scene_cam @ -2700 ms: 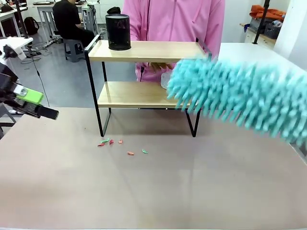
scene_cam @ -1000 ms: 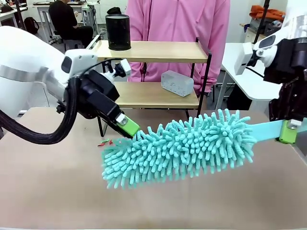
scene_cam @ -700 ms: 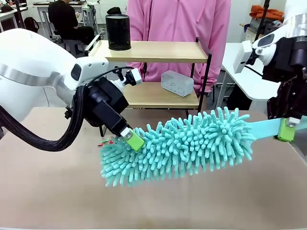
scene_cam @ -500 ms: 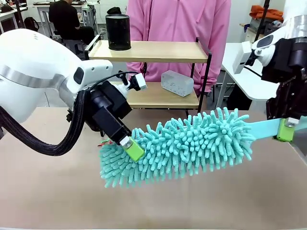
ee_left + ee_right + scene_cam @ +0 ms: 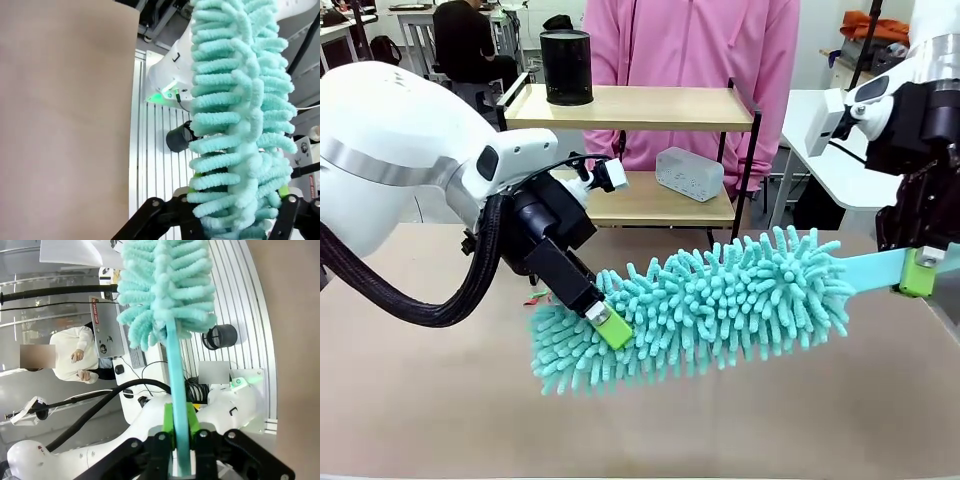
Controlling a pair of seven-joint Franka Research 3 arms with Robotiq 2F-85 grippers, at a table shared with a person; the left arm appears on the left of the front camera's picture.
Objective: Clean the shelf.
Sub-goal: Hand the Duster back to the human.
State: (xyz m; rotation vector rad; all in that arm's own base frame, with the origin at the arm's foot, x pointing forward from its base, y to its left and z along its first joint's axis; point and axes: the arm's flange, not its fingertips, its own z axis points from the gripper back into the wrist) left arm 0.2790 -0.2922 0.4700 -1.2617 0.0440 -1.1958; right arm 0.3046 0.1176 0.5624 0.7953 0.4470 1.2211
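Observation:
The shelf (image 5: 630, 107) stands at the table's far side, with a black cylinder (image 5: 566, 67) on its top board and a white perforated box (image 5: 689, 173) on the lower one. A fluffy teal duster (image 5: 720, 300) hangs level above the table in front of it. My right gripper (image 5: 918, 272) is shut on the duster's flat teal handle (image 5: 176, 370) at the right. My left gripper (image 5: 608, 322) straddles the head's left end, fingers spread wide, with the tufts (image 5: 240, 115) between them. One green pad (image 5: 613, 328) shows in front; the other is hidden.
A person in a pink top (image 5: 690, 45) stands right behind the shelf. Small red and green scraps (image 5: 534, 298) lie on the brown table (image 5: 440, 400) in front of the shelf's left leg. A white table (image 5: 840, 150) stands at the right.
The duster came down from beside the shelf's lower board to just above the table. My left gripper swung in from the far left and slid down over the duster's left end.

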